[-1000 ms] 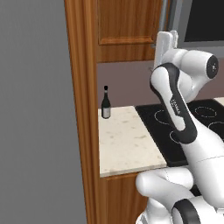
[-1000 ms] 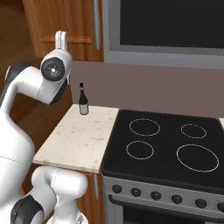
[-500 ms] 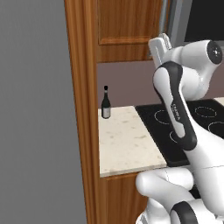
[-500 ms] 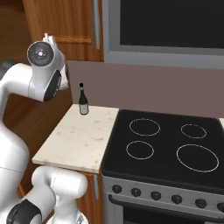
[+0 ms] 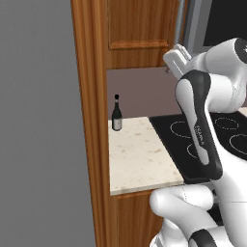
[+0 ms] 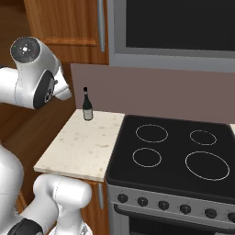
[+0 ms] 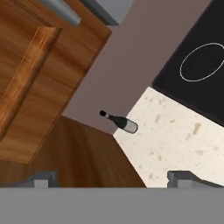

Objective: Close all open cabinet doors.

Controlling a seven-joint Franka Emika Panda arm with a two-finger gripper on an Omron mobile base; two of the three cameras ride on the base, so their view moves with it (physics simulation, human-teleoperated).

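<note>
A reddish-brown cabinet door [image 5: 140,29] with a recessed panel hangs above the counter, and it looks flush with the wall units. Its long silver bar handle [image 6: 101,25] runs down the edge next to the microwave. The same door [image 7: 39,74] and handle [image 7: 61,11] fill the upper left of the hand view. My gripper [image 7: 114,178] is open with nothing between its fingertips [image 7: 41,179]. It hangs in the air in front of the door's lower edge, apart from it, and points down toward the counter's back corner.
A dark wine bottle [image 5: 116,113] stands at the back of the beige counter [image 5: 140,159]. A black stove top [image 6: 174,156] lies to the right, with a microwave [image 6: 179,27] above it. A tall wooden panel [image 5: 89,120] stands edge-on left of the counter.
The hand has dropped from beside the door's lower part and tilted down toward the counter and bottle. The door and the bottle have not moved.
</note>
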